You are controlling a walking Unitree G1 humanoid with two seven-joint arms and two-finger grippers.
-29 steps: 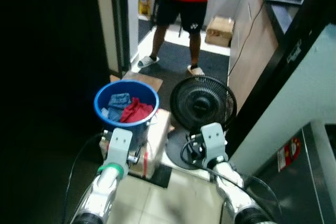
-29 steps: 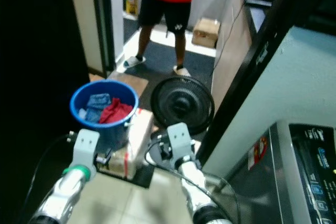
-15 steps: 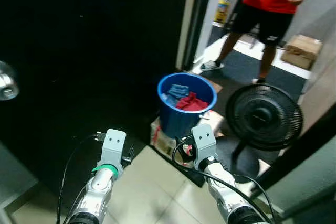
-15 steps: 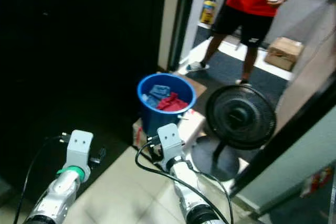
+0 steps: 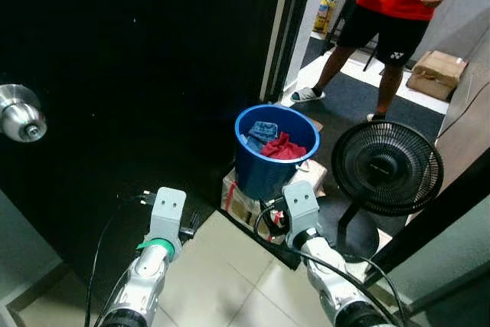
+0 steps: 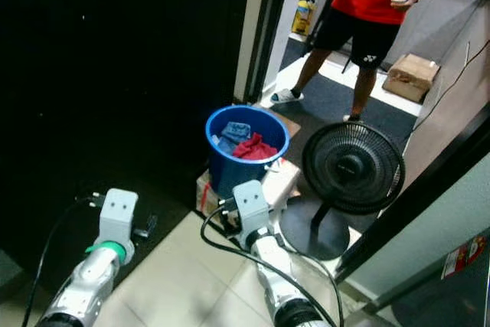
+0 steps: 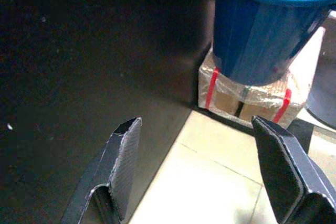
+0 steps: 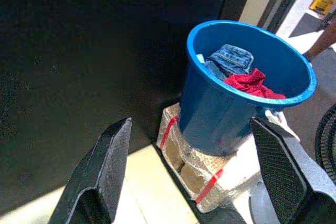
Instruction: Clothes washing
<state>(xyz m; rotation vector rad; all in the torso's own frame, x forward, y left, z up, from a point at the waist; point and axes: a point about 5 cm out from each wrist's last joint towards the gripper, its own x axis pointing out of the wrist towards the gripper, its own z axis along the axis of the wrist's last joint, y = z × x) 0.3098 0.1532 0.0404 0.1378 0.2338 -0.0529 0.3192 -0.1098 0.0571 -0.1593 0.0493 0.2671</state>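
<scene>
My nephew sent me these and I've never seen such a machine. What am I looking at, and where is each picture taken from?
It is a walking humanoid robot doing laundry. Two pictures come from cameras in its head, looking down past its silver arms. The other two come from a camera on each wrist, looking along two black fingers. The left gripper and right gripper are both open and hold nothing. Ahead, a blue bucket with denim and red clothes inside stands on a wrapped box, next to a dark door. A black floor fan stands beside it, and a person stands in the doorway beyond.
</scene>
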